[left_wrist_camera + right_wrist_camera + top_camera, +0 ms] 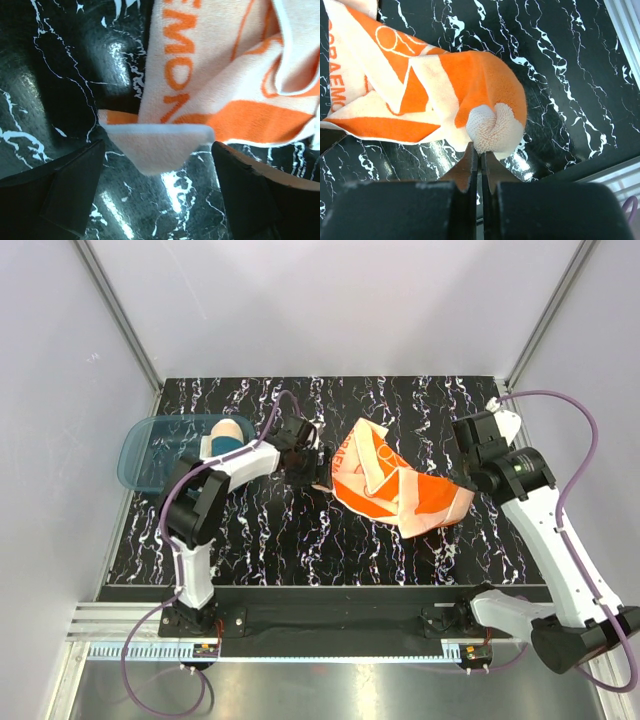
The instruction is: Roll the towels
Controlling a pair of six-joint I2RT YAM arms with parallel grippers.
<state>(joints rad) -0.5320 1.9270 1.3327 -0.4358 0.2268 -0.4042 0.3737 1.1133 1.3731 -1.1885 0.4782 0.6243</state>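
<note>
The orange towel (392, 482) lies crumpled on the black marble table, cream reverse and lettering showing. My left gripper (302, 466) is open at its left edge. In the left wrist view (157, 175) a folded cream corner of the towel (156, 145) lies between the spread fingers (265, 192), touching neither. My right gripper (468, 480) is at the towel's right end. In the right wrist view (481, 154) it is shut, pinching a bunched cream corner of the towel (495, 129). The teal towel (224, 440) lies rolled in the blue tray (150, 455).
The translucent blue tray sits at the table's far left edge, just behind the left arm. Grey walls and metal frame posts enclose the table on three sides. A black rail (330, 615) runs along the near edge between the arm bases.
</note>
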